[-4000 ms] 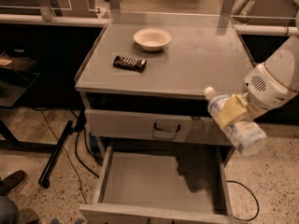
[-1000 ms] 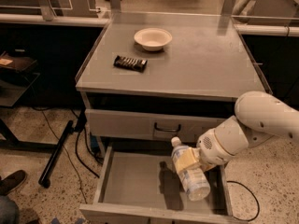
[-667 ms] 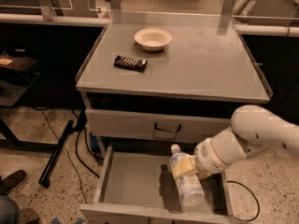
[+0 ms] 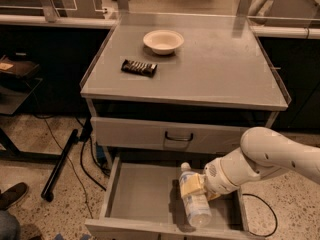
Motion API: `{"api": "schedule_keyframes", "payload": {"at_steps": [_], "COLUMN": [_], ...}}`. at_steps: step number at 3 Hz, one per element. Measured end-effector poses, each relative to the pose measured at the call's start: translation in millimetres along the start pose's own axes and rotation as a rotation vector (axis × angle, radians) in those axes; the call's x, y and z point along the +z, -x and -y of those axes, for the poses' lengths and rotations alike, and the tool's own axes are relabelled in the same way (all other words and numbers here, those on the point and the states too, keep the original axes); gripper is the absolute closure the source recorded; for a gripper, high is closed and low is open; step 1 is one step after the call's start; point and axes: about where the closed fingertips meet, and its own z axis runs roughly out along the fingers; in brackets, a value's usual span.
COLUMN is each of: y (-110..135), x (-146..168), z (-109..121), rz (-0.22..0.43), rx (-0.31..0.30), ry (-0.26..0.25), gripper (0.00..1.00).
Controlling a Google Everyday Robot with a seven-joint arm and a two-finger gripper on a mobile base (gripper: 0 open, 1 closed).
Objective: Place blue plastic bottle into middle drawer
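Note:
The blue plastic bottle (image 4: 194, 200) is clear with a white cap and a pale label. It sits low inside the open middle drawer (image 4: 142, 196), at the right half, cap toward the back. My gripper (image 4: 196, 186) reaches in from the right and is shut on the bottle around its labelled upper part. The white arm (image 4: 270, 159) stretches from the right edge down into the drawer. Whether the bottle rests on the drawer floor I cannot tell.
A closed drawer with a dark curved handle (image 4: 179, 136) sits above the open one. On the cabinet top (image 4: 220, 69) lie a white bowl (image 4: 163, 40) and a dark snack bar (image 4: 139, 67). A black pole (image 4: 62, 161) and cables lie on the floor at left.
My gripper carried the bottle from beside the cabinet's right edge down and left into the open middle drawer, and has lowered it further over the last second.

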Motion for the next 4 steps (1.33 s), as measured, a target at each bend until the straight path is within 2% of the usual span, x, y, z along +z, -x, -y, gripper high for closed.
{"api": "schedule_keyframes", "payload": {"at_steps": [1, 2, 3, 4], "y": [-1.8, -9.4, -6.6, -2.1], "x": [5.7, 41.6, 72.8, 91.8], "z": [1.7, 17.8, 37.9, 50.6], "rz": [0.004, 0.01, 0.03, 0.039], "rx": [0.016, 0.116, 0.178, 0.211], "ry": [0.011, 0.075, 0.091, 0.102], "gripper": [1.0, 1.0, 1.0, 1.0]}}
